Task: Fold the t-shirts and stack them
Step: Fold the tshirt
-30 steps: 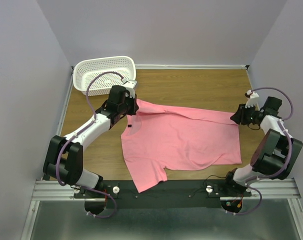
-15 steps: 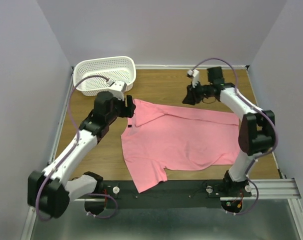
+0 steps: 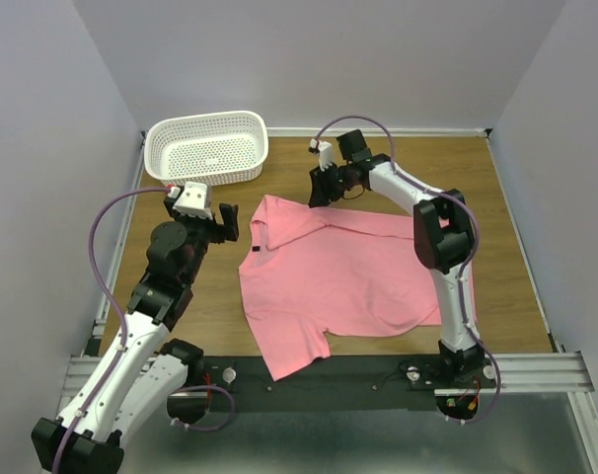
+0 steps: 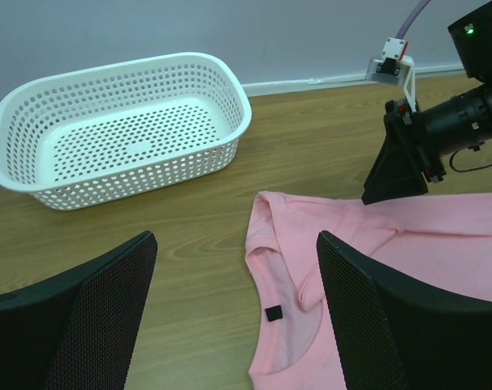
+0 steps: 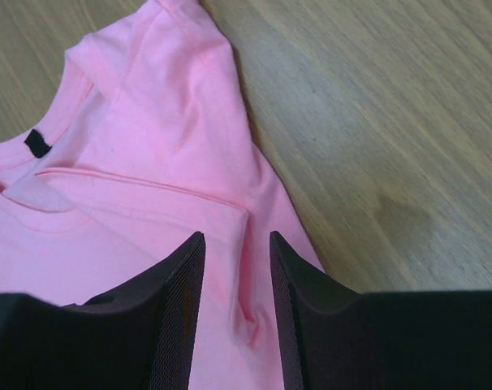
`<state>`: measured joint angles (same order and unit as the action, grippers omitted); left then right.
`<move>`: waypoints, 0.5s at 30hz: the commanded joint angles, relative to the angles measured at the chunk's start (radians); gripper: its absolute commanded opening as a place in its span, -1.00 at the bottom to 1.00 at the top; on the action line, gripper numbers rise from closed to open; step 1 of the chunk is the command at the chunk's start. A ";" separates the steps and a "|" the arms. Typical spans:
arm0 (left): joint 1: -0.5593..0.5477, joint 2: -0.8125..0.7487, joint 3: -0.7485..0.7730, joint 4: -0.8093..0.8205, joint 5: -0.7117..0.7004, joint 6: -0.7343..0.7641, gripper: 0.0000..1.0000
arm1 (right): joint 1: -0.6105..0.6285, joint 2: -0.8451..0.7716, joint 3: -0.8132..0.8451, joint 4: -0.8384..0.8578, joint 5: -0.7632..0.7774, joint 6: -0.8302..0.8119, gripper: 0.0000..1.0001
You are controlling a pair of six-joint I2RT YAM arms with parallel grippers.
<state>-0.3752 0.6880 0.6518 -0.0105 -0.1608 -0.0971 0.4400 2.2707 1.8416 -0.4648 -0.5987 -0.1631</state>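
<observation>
White-black arms [image 3: 131, 341], lilac cables [image 3: 100, 257], dimpled black pincers [image 4: 234, 244] [image 5: 235, 236]

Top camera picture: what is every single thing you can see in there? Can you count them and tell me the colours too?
soft salmon-pink cloth t-shirt: one, pink, spread over the middle of the table, far edge folded over.
small dark label: one, black, inside the t-shirt's round neck.
white perforated plastic basket: one, white, far left corner, nothing in it.
wooden table: one, brown, under everything.
metal rail: one, grey, near edge.
left arm, right arm: two, white and black.
left arm's fingers: two, black, wide apart, left of the neck, holding nothing.
right arm's fingers: two, black, slightly apart over the t-shirt's far edge.
</observation>
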 commanded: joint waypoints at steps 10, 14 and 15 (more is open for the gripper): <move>0.005 0.007 0.011 0.006 -0.029 0.019 0.75 | 0.034 0.035 -0.002 -0.021 0.091 0.036 -0.14; 0.004 0.011 0.011 0.006 -0.029 0.019 0.75 | 0.040 0.044 -0.013 -0.023 0.097 0.037 -0.16; 0.004 0.015 0.011 0.006 -0.028 0.020 0.75 | 0.043 0.044 -0.016 -0.024 0.097 0.037 -0.17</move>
<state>-0.3752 0.7071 0.6525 -0.0093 -0.1715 -0.0856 0.4679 2.2856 1.8400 -0.4656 -0.5297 -0.1371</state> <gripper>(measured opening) 0.874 0.424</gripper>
